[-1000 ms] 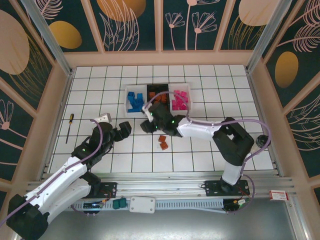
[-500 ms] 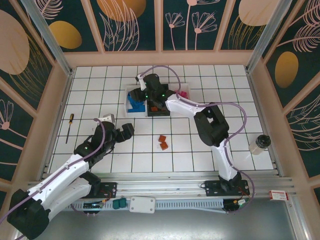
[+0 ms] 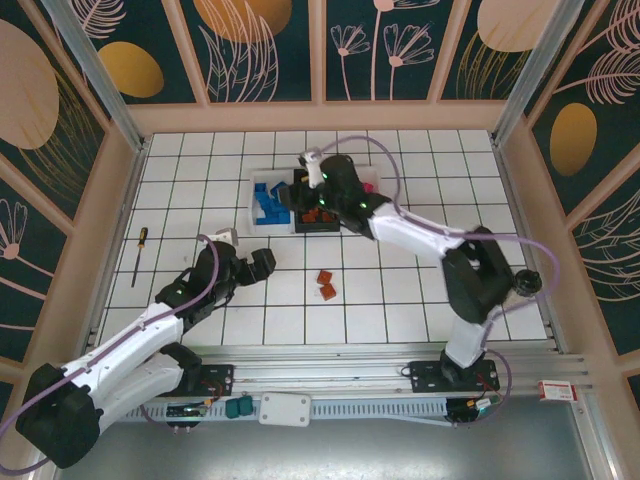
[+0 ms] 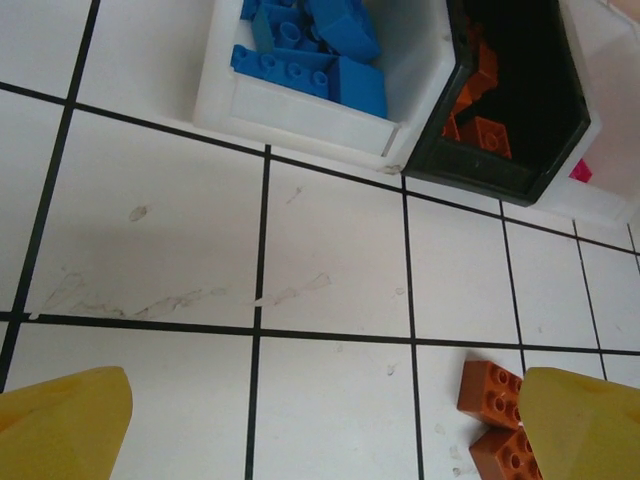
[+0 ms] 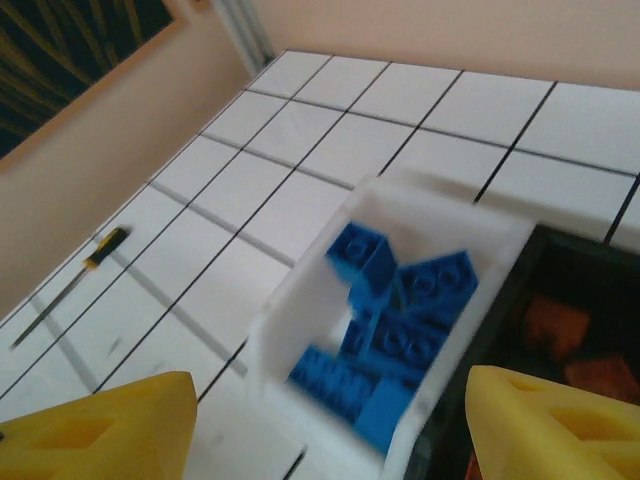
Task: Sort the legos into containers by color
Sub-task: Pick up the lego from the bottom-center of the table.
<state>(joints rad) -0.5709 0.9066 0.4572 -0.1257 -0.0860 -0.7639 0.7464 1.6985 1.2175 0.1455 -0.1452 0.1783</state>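
right gripper (image 5: pixel 330 425) shifted forward, apart | left gripper (image 4: pixel 320 420) apart | containers (image 4: pixel 300 112) row long axis left-right

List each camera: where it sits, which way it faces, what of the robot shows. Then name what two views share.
Top external: above and behind, looking down on the tiled table; left arm and right arm show.
Left wrist: low over the table, facing the blue-brick tray and black tray; open left pincer.
Right wrist: over the trays, tilted toward the screwdriver; open right pincer.
Shared: both wrist views hold the blue-brick tray and black tray.
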